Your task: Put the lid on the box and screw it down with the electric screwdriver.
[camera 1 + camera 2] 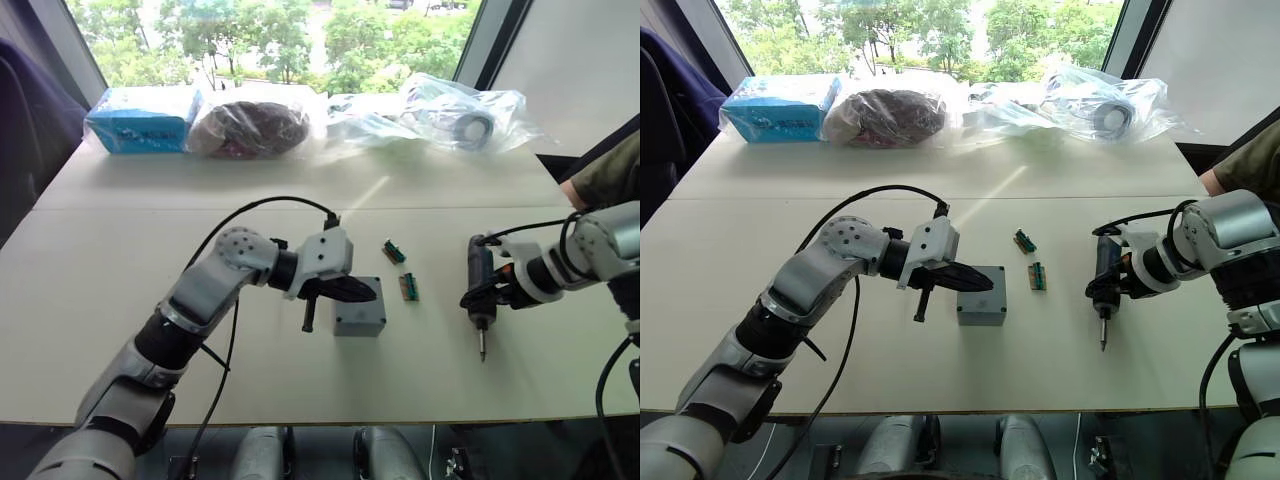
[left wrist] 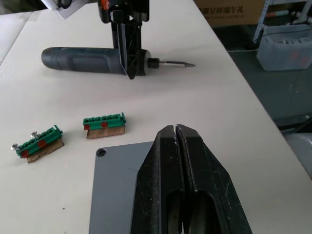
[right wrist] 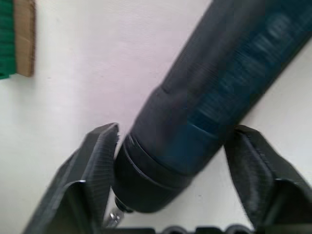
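Note:
The grey box (image 1: pixel 358 318) stands mid-table with the flat grey lid (image 2: pixel 112 195) lying on top of it, a screw hole showing at one corner. My left gripper (image 2: pixel 175 129) is shut, with nothing between its fingers, and reaches across the lid just above it. The electric screwdriver (image 1: pixel 481 265), dark blue-black, lies on the table to the right with its bit toward the near edge. My right gripper (image 3: pixel 175 129) is open and straddles the tool's bit end, one finger (image 3: pixel 97 161) on each side, close against the body (image 3: pixel 209 97).
Two small green terminal blocks (image 1: pixel 394 251) (image 1: pixel 408 286) lie between the box and the screwdriver. A blue carton (image 1: pixel 140 120) and several plastic bags (image 1: pixel 460 115) line the far edge. A person's sleeve (image 1: pixel 605 170) shows at the right.

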